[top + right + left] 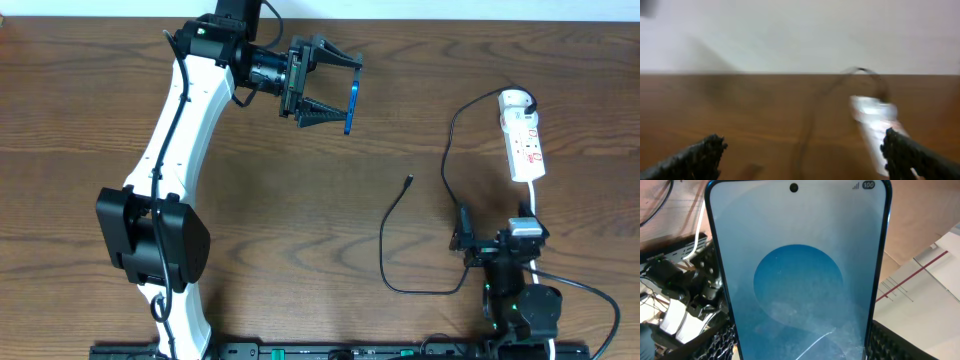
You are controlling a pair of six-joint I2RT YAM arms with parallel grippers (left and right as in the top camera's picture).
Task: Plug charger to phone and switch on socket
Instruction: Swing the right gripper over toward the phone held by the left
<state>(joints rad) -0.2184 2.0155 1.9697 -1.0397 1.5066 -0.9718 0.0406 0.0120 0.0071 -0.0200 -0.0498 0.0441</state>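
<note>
phone (797,280) clamped in my left hand (343,95); my right hand (802,145) spread open; charger (384,240) plugged into socket, its cable's free end loose on desk (300,200).

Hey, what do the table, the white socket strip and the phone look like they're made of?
Table: wood or wood-look laminate, matte brown, with visible grain streaks. Socket: smooth white plastic, likely hard moulded, with red markings. Phone: glossy glass front, showing smudges and fine scratch-like lines; its blue edge could be metal or plastic.
</note>
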